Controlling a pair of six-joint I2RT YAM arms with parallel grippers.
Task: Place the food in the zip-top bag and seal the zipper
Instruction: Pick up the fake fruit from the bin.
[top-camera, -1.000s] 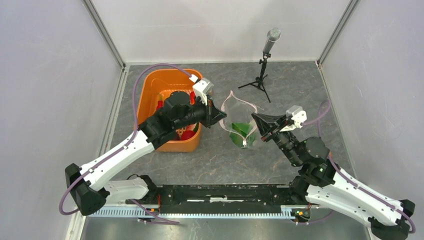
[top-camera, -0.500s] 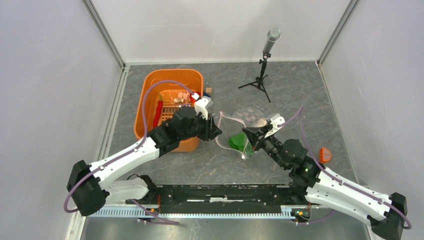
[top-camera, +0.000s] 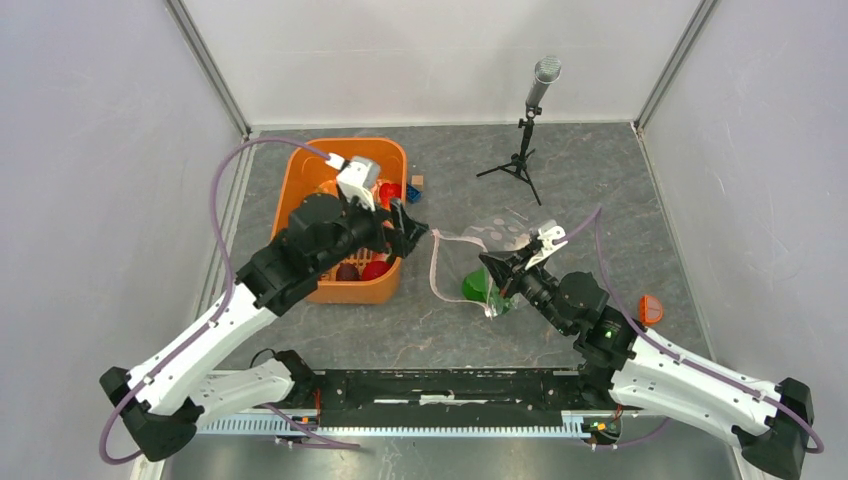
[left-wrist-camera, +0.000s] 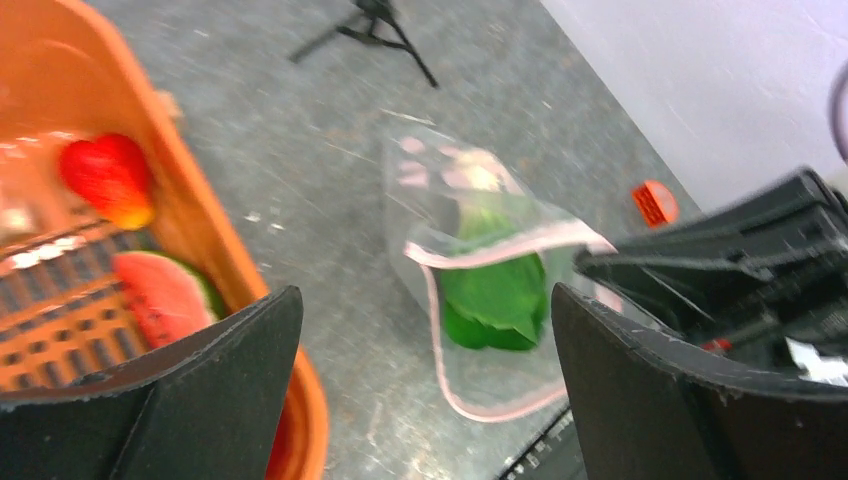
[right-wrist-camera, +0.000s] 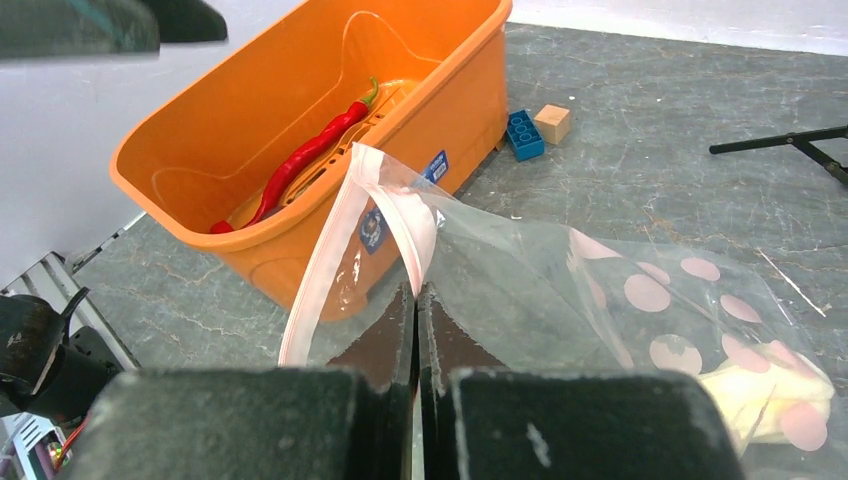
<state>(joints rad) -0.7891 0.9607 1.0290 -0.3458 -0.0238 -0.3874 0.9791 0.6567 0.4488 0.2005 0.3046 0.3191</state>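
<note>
The clear zip-top bag (top-camera: 495, 232) lies on the table right of the orange tub, its mouth gaping. Its pink zipper (top-camera: 434, 268) curves in a loop towards the tub. A green leafy vegetable (top-camera: 478, 287) sits inside the bag (left-wrist-camera: 440, 200), also green (left-wrist-camera: 495, 300) in the left wrist view. My right gripper (right-wrist-camera: 417, 300) is shut on the pink zipper strip (right-wrist-camera: 395, 215) at the bag's near edge. My left gripper (top-camera: 412, 236) hangs open and empty by the tub's right rim, apart from the bag. In the tub lie a watermelon slice (left-wrist-camera: 160, 295), a strawberry (left-wrist-camera: 105, 180) and a red chilli (right-wrist-camera: 310, 150).
The orange tub (top-camera: 290, 190) stands at the left. A blue block (right-wrist-camera: 523, 135) and a wooden block (right-wrist-camera: 551, 123) lie just right of it. A microphone on a small tripod (top-camera: 525, 150) stands at the back. A small orange piece (top-camera: 650, 308) lies at the right.
My left gripper has opened, let go of the bag's mouth and drawn back up towards the tub. The bag's left edge stayed up above the table. My right gripper kept its hold and came lower.
</note>
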